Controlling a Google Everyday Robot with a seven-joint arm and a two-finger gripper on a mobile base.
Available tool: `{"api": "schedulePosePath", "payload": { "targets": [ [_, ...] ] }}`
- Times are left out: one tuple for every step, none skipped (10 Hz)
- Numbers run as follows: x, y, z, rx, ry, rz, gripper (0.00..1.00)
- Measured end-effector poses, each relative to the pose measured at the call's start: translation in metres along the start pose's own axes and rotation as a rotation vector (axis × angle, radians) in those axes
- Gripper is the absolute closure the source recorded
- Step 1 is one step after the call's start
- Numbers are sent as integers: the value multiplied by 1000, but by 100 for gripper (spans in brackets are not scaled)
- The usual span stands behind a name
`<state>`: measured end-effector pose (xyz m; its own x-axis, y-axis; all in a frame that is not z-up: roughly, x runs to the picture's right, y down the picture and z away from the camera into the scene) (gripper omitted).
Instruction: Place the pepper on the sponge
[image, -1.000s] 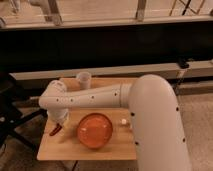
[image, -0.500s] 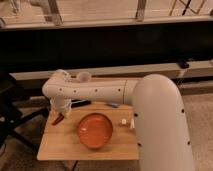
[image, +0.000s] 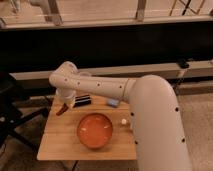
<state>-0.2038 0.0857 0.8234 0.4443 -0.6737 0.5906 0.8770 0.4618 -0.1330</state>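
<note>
The pepper (image: 61, 110), small and dark red, hangs tilted just above the left rear part of the wooden table (image: 60, 145). My gripper (image: 64, 104) is shut on its upper end, at the tip of the white arm that reaches in from the right. The light-blue sponge (image: 113, 102) lies in the table's rear half, to the right of the gripper and partly under the arm. The gripper and pepper are well apart from the sponge.
A black bar with pale stripes (image: 82, 100) lies between the gripper and the sponge. A wide orange bowl (image: 95, 131) sits in the table's middle, with a small white object (image: 124, 121) to its right. A dark wall runs behind the table.
The gripper has risen from the table's left side and moved slightly right and back, carrying the pepper with it. The arm now covers the pale cup at the back.
</note>
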Motion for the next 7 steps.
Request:
{"api": "schedulePosePath", "payload": {
  "targets": [
    [6, 2, -2, 10, 2, 4, 97],
    [14, 9, -3, 17, 3, 11, 97],
    [21, 16, -3, 22, 2, 18, 97],
    [32, 28, -3, 28, 2, 32, 97],
    [42, 37, -4, 34, 4, 46, 97],
    [51, 47, -5, 37, 4, 58, 97],
    [60, 55, -6, 42, 5, 70, 97]
  ]
}}
